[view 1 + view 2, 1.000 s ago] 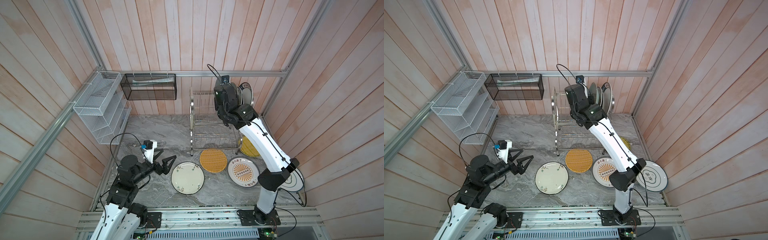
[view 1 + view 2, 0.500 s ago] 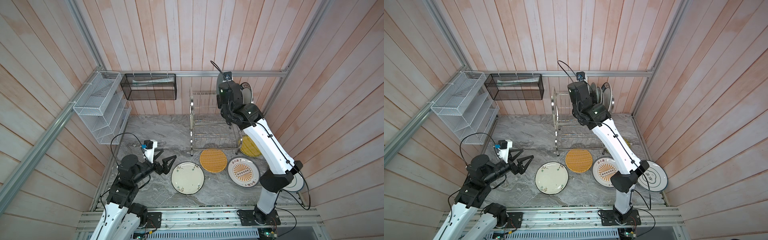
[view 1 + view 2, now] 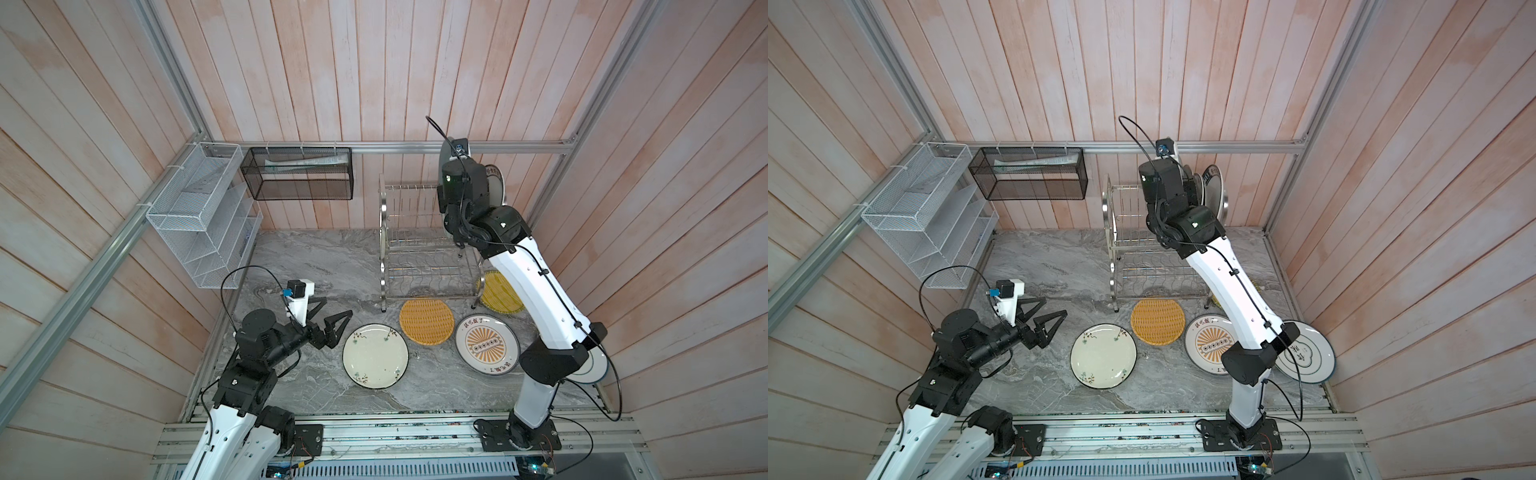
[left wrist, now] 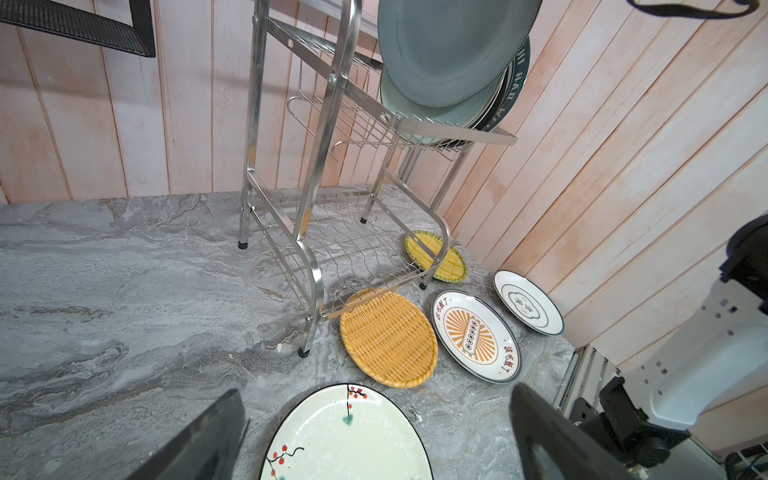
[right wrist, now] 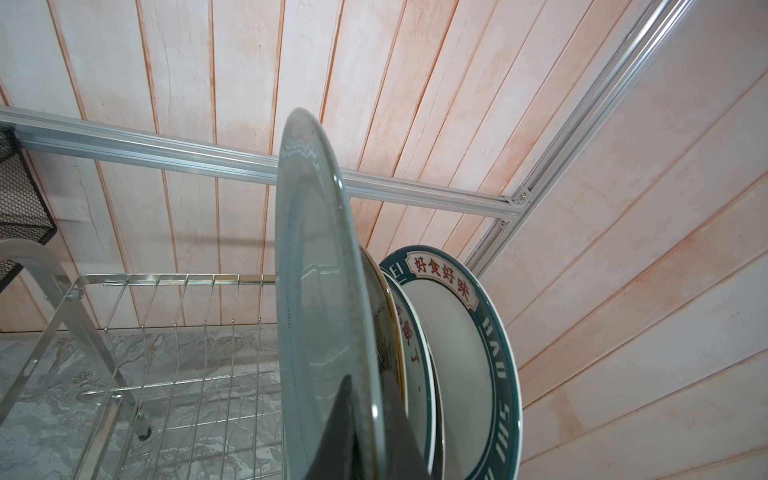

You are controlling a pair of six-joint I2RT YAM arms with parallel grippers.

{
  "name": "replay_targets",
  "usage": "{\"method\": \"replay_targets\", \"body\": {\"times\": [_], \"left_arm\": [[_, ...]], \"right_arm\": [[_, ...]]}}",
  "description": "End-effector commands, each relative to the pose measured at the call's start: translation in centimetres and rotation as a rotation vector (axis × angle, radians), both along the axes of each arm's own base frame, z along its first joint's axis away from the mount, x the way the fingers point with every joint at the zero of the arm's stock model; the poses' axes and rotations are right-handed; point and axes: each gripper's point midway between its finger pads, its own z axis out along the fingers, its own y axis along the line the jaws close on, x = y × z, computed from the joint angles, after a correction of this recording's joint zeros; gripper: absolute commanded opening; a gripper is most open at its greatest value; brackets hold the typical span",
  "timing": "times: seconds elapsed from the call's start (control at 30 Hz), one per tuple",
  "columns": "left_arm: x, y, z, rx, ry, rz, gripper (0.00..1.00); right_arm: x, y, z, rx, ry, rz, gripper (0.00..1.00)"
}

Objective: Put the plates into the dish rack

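Since a second ago, raised a little and drawn back over the upper tier of the dish rack (image 3: 415, 257): right gripper (image 5: 370, 399), fingers clenched on the grey-blue plate (image 5: 320, 291), on edge just beside the teal-rimmed plate (image 5: 478, 340) standing there. Apparently not yet seated. Left gripper (image 3: 1054, 306) unmoved, fingers spread, empty, near the cream floral plate (image 3: 375, 356). Five more lying flat on the counter (image 3: 299, 266).

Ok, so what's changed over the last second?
The right gripper, jaws shut on the grey-blue plate, edged it slightly toward the back wall over the dish rack's upper tier. Nothing was released. The left gripper, jaws open, and the five loose plates stayed put.
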Motion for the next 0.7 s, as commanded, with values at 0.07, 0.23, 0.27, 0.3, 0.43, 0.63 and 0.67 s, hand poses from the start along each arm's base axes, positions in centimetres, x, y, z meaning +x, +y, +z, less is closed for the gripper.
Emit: {"method": "replay_targets", "body": {"times": [0.07, 0.23, 0.27, 0.3, 0.43, 0.63, 0.67], "left_arm": [[-0.1, 0.0, -0.5, 0.005, 0.003, -0.006, 1.00], [-0.1, 0.0, -0.5, 0.005, 0.004, -0.005, 1.00], [0.0, 0.0, -0.5, 0.005, 0.004, -0.004, 1.00], [0.0, 0.0, -0.5, 0.006, 0.004, -0.004, 1.00], [0.0, 0.0, -0.5, 0.005, 0.002, -0.003, 1.00], [-0.1, 0.0, -0.4, 0.005, 0.002, -0.004, 1.00], [0.0, 0.1, -0.5, 0.005, 0.003, -0.003, 1.00]], "right_arm": [[-0.4, -1.5, 2.8, 0.112, -0.097, -0.034, 0.00], [0.1, -1.4, 1.6, 0.113, -0.073, -0.028, 0.00], [0.2, -1.4, 1.4, 0.114, -0.067, -0.025, 0.00], [0.3, -1.3, 1.1, 0.118, -0.063, -0.021, 0.00], [0.5, -1.0, 0.6, 0.129, -0.049, -0.006, 0.00], [0.8, -0.5, 0.0, 0.139, -0.036, 0.006, 0.00], [0.8, -0.5, -0.1, 0.141, -0.032, 0.007, 0.00]]}}
